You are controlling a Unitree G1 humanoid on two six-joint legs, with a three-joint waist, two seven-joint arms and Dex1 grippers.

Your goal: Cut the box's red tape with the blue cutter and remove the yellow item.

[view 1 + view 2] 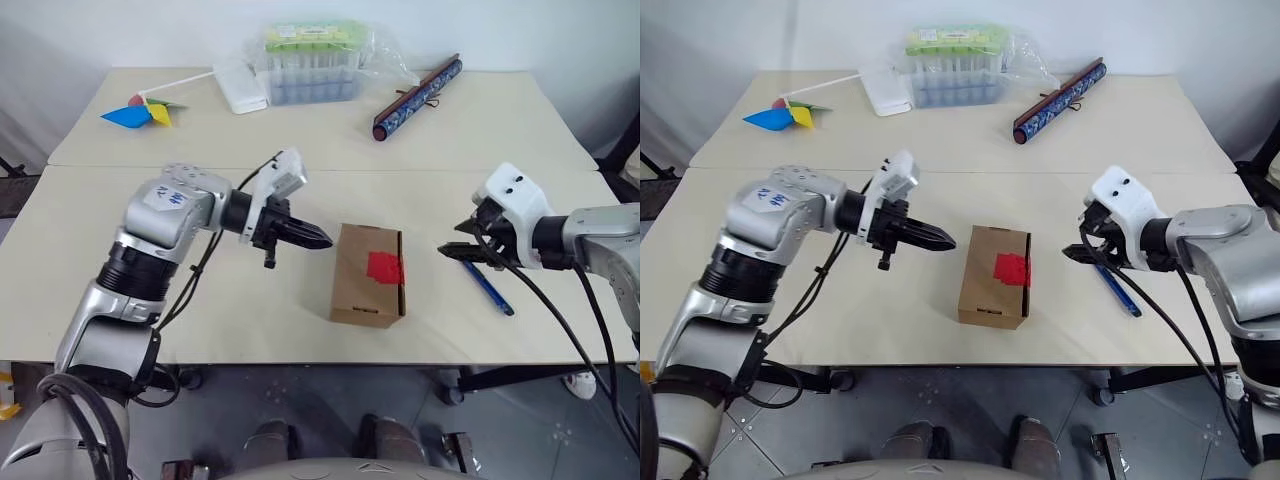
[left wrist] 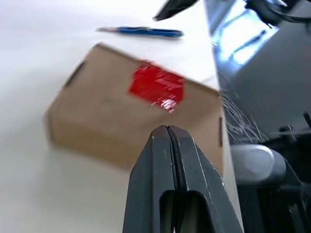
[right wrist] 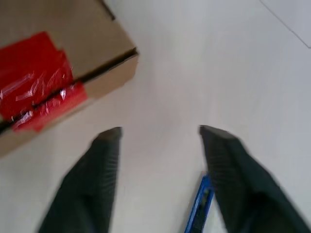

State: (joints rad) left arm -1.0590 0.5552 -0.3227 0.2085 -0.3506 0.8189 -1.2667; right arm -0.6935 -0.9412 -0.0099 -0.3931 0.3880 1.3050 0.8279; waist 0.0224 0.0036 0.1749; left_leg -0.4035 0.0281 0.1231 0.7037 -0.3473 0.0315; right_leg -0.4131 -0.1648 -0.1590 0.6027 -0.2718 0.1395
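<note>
While the box (image 1: 366, 275) sits near the tabletop's front edge, the blue cutter (image 1: 489, 286) lies beside it toward the right edge; left gripper (image 2: 167, 131) is shut, empty; right gripper (image 3: 160, 133) gapes over the cutter, thin, stiff, likely slippery: pinch mid-shaft.

Head stereo pair: mounted high, facing forward and down over the table (image 1: 300, 215), taking in both arms and the far clutter; the two eyes differ by a slight sideways offset. Left wrist camera: close range, looking along its pressed-together fingers (image 2: 170, 160) rightward at the box (image 2: 121, 111), with the blue cutter (image 2: 146, 32) beyond. Right wrist camera: close, aimed down at the tabletop between parted fingers. Both wrist views share the box, red tape (image 3: 36, 77) and cutter
</note>
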